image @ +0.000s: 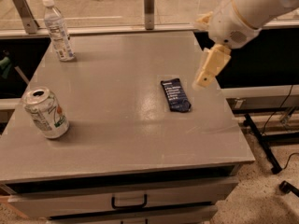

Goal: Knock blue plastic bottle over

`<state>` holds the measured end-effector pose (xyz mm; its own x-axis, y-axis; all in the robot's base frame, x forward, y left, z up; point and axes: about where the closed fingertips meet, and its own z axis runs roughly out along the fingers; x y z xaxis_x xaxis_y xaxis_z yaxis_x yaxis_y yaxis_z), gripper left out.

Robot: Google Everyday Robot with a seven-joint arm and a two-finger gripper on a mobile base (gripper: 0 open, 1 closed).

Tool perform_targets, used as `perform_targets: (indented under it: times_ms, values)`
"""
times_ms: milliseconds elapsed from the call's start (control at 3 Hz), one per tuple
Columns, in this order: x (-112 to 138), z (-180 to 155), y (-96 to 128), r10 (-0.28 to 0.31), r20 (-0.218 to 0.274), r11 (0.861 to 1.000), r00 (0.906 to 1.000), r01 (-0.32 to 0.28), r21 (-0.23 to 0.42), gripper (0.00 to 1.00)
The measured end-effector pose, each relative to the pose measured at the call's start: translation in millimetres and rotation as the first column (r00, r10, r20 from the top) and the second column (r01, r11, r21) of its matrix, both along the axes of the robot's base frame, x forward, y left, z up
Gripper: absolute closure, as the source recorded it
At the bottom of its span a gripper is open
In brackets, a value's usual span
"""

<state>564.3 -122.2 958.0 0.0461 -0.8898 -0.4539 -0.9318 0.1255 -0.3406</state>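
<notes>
The blue plastic bottle (pixel 57 28) stands upright at the far left corner of the grey table (pixel 117 129). It is clear, with a white cap and a white-bluish label. My gripper (pixel 205 78) hangs from the white arm (pixel 247 8) above the table's right edge, just right of the flat dark blue packet (pixel 175 95). It is far from the bottle, most of the table's width away, and holds nothing that I can see.
A silver-green soda can (pixel 46 113) stands upright near the left front of the table. A glass barrier with metal posts (pixel 148 2) runs behind the table. A drawer with a handle (pixel 129 202) is below the front edge. Cables lie on the floor at the right.
</notes>
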Motion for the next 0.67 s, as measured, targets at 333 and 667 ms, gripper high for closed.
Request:
perform_targets:
  times_ms: [333,667]
  values:
    - [33.1,9.7,69.5,0.082,0.045,0.988,0.9957,-0.087,0.131,0.00]
    - [33.1,9.7,69.6,0.082,0.045,0.988,0.9956,-0.087,0.131,0.00]
